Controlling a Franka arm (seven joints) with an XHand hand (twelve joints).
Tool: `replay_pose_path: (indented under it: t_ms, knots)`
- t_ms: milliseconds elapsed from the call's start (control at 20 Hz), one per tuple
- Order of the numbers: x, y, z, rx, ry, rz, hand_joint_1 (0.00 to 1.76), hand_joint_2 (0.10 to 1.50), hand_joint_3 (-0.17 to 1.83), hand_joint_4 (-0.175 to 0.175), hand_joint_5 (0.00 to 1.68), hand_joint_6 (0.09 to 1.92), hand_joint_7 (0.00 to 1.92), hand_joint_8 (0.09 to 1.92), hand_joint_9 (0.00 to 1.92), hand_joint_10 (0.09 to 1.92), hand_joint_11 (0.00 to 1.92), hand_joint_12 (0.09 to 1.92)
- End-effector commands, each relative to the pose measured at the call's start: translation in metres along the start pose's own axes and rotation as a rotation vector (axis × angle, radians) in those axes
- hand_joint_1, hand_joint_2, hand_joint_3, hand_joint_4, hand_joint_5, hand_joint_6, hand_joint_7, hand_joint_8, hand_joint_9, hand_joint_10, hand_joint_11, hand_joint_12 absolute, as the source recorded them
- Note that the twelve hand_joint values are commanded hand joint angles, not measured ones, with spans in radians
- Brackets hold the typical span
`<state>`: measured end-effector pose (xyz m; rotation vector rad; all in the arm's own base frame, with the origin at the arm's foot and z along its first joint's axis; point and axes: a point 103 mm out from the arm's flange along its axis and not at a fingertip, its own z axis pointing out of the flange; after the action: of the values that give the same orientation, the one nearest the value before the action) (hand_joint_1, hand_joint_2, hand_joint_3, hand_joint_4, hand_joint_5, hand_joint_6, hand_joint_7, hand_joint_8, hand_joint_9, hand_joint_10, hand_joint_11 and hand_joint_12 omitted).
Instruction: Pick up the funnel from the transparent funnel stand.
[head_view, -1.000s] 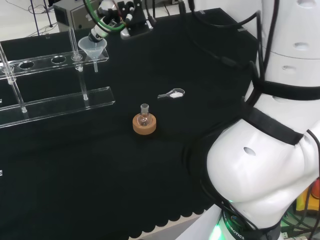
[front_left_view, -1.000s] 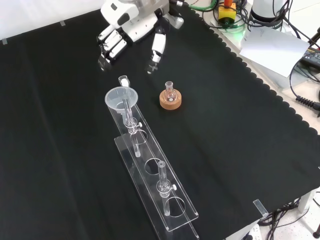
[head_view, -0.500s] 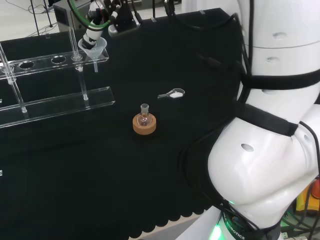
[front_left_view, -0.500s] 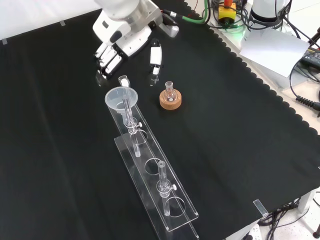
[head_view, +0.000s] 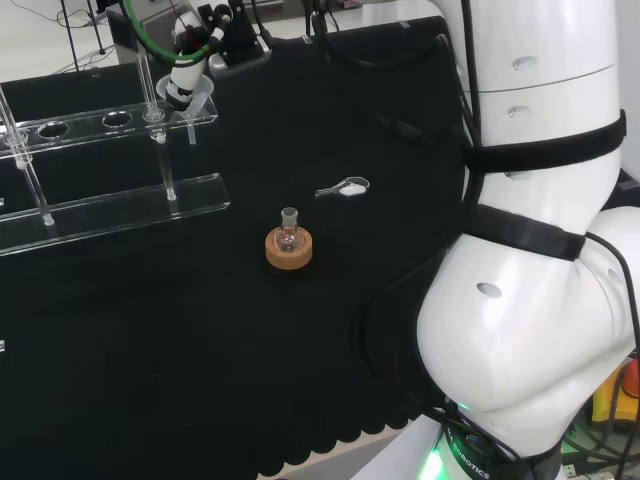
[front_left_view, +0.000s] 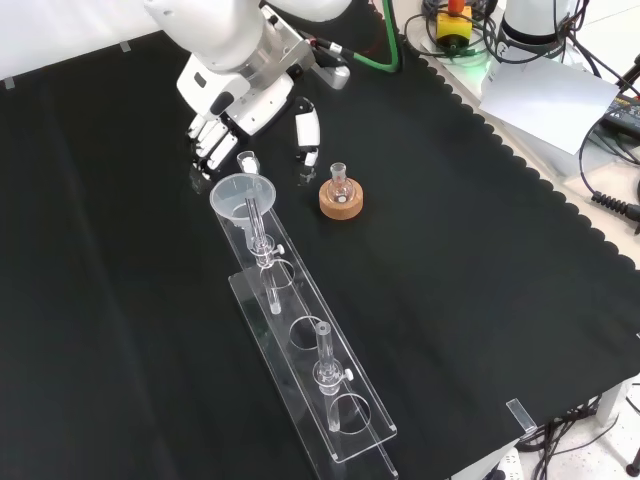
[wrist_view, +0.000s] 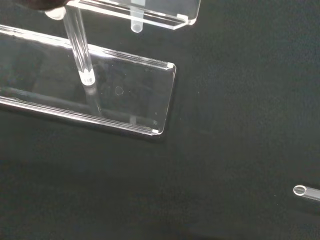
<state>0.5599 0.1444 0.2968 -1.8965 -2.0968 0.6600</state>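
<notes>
A clear funnel (front_left_view: 240, 195) sits in the end hole of the transparent stand (front_left_view: 310, 370), its stem hanging below the top shelf. The head view shows the funnel (head_view: 193, 102) at the right end of the stand's top shelf (head_view: 90, 125). My hand (front_left_view: 235, 85) hovers just beyond the funnel in the front view, open. Its fingers (front_left_view: 208, 148) reach down on one side of the rim and its thumb (front_left_view: 305, 128) on the other, apart from it. In the head view one finger (head_view: 186, 72) overlaps the funnel's rim. The wrist view shows the stand's base plate (wrist_view: 125, 100) and the funnel's stem tip (wrist_view: 136, 24).
A small round flask in a cork ring (front_left_view: 340, 196) stands right of the funnel in the front view; in the head view the cork ring (head_view: 288, 247) is mid-cloth. A small spoon (head_view: 343, 187) lies near it. The arm's white links (head_view: 540, 250) stand at the head view's right.
My hand has come down and closer to the funnel, its fingers and thumb now straddling the far side of the rim. The funnel, stand and flask have not moved.
</notes>
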Motion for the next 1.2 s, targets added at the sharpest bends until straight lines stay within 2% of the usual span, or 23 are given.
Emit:
replay_pose_path:
  t_ms: [50, 300, 350, 500, 700, 850, 1150, 1200]
  knots:
    - [-0.006, 0.008, 0.004, 0.015, -0.012, -0.048, 0.69, 0.64, 0.47, -0.097, 0.05, 0.09, 0.0, 0.63, 0.28, 0.79, 0.2, 1.44]
    - [-0.006, 0.014, 0.007, 0.015, -0.016, -0.019, 0.73, 0.63, 0.5, -0.096, 0.05, 0.09, 0.0, 0.61, 0.26, 0.79, 0.21, 1.44]
    - [-0.023, 0.011, 0.009, 0.011, -0.004, -0.021, 0.74, 0.63, 0.52, -0.096, 0.05, 0.09, 0.0, 0.61, 0.25, 0.8, 0.21, 1.44]
    - [-0.03, 0.011, 0.011, 0.001, -0.006, -0.028, 0.74, 0.62, 0.54, -0.095, 0.05, 0.09, 0.0, 0.59, 0.24, 0.8, 0.22, 1.44]
    - [-0.016, 0.021, 0.007, -0.007, -0.026, -0.018, 0.74, 0.61, 0.55, -0.095, 0.05, 0.09, 0.0, 0.58, 0.24, 0.81, 0.22, 1.44]
    - [-0.006, 0.029, 0.007, -0.009, -0.015, -0.006, 0.74, 0.61, 0.56, -0.095, 0.06, 0.09, 0.0, 0.56, 0.24, 0.81, 0.23, 1.43]
    - [0.003, 0.034, 0.005, -0.019, -0.03, -0.024, 0.75, 0.6, 0.58, -0.095, 0.06, 0.09, 0.0, 0.55, 0.23, 0.81, 0.24, 1.43]
    - [0.003, 0.034, 0.004, -0.019, -0.039, -0.054, 0.75, 0.6, 0.58, -0.094, 0.05, 0.09, 0.0, 0.55, 0.23, 0.81, 0.24, 1.42]
